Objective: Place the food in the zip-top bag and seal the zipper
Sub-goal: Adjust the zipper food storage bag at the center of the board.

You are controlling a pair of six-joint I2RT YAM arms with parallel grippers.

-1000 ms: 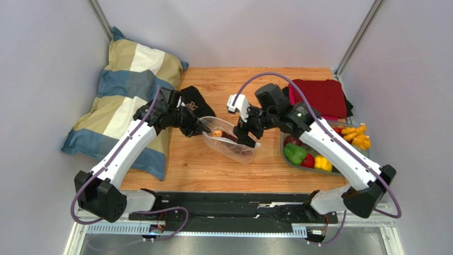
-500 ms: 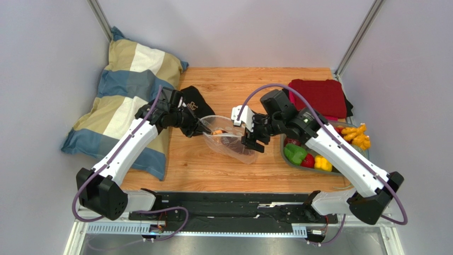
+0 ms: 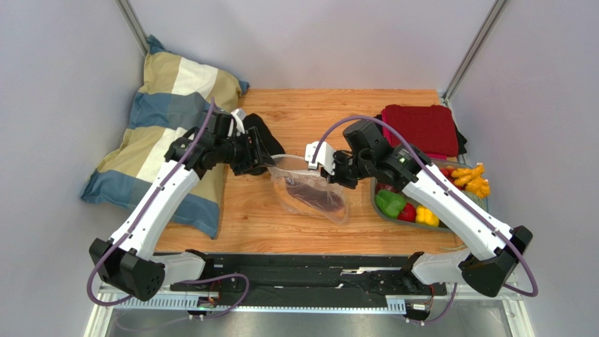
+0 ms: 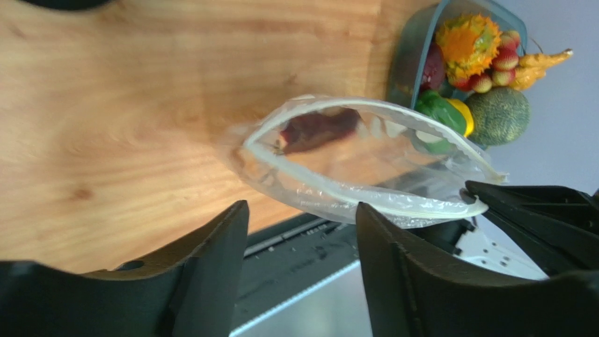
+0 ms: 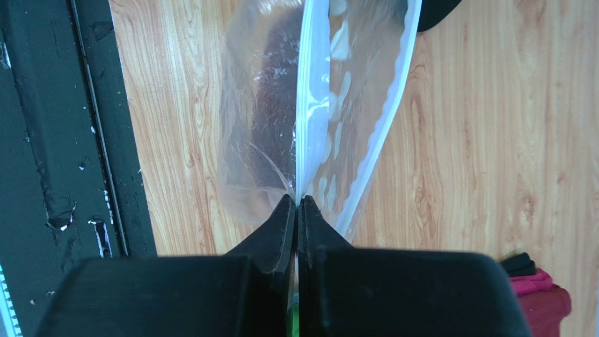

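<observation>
The clear zip-top bag (image 3: pixel 309 191) hangs from my right gripper above the wooden table between my arms with a dark red food piece (image 3: pixel 314 192) inside. My left gripper (image 3: pixel 266 159) hangs open just left of the bag's mouth, touching nothing. In the left wrist view its black fingers (image 4: pixel 214 267) stand apart below the bag (image 4: pixel 365 158), and the whitish zipper (image 4: pixel 394 208) curves round a half-open mouth. My right gripper (image 5: pixel 298 201) is shut on the zipper strip (image 5: pixel 309 105) at the bag's right end. More food, a green pepper (image 3: pixel 389 202) and a yellow one (image 3: pixel 426 216), sits in the grey tray (image 3: pixel 373 200).
A striped pillow (image 3: pixel 165 126) lies at the left, partly under my left arm. A black cap (image 3: pixel 256 130) sits behind the left gripper. A folded red cloth (image 3: pixel 422 126) lies at the back right. Orange toy pieces (image 3: pixel 472 180) fill the tray's far end.
My left gripper has let go of the bag's left rim, opened and drawn back left. My right gripper has come down and shut on the right rim. The bag has sagged flatter.
</observation>
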